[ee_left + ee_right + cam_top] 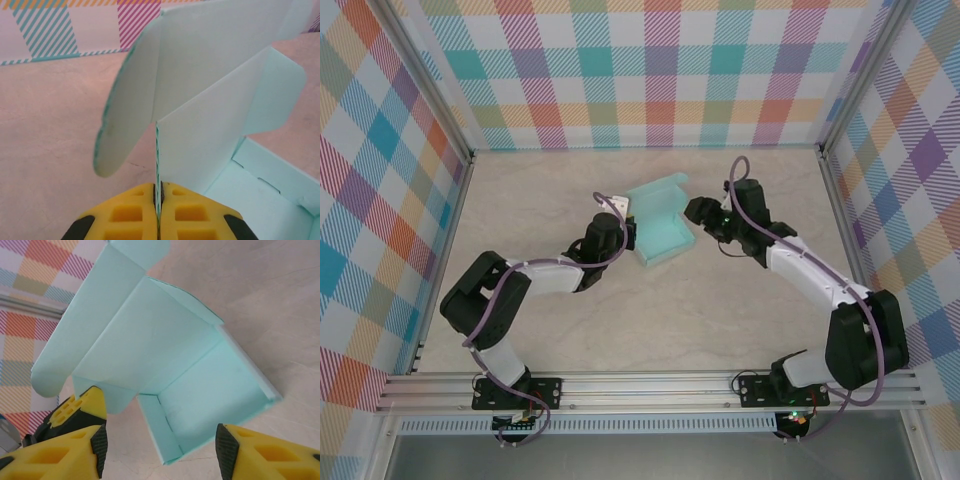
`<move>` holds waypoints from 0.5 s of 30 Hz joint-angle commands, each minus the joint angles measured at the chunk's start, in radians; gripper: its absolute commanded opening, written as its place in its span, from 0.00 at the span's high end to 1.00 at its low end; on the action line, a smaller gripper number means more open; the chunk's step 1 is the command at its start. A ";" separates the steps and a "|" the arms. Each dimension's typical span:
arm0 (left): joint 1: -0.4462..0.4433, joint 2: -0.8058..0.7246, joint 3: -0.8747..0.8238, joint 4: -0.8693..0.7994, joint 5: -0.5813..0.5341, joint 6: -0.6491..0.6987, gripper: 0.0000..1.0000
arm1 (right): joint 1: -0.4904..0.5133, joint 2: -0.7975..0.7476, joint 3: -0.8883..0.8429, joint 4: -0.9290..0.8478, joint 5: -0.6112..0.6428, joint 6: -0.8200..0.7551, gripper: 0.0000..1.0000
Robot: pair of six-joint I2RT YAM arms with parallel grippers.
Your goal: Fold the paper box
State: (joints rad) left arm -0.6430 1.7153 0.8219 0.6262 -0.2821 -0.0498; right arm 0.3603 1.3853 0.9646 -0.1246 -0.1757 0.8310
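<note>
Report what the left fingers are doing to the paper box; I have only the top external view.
Observer: The left fingers are shut on a thin panel of the paper box, pinched edge-on.
Operator: Now the right side.
Observer: The right fingers stand apart, gripping nothing; the box's open tray lies beyond them.
Operator: Check the lid's side flaps.
Observer: One rounded flap sticks out from the raised lid, not tucked into the tray.
</note>
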 commanded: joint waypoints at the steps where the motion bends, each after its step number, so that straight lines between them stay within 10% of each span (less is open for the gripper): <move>1: -0.007 0.030 0.024 0.096 -0.001 0.068 0.95 | -0.075 0.003 0.080 -0.088 -0.080 0.070 0.36; 11: 0.125 0.079 0.088 0.141 0.345 0.141 0.90 | -0.386 0.347 0.520 -0.432 -0.437 0.099 0.21; 15: 0.163 0.132 0.141 0.123 0.478 0.139 0.57 | -0.385 0.448 0.569 -0.404 -0.496 0.182 0.21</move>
State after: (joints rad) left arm -0.4984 1.8153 0.9199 0.7139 0.0395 0.0772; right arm -0.0414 1.7798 1.4998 -0.4629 -0.5537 0.9417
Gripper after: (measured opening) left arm 0.319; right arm 0.791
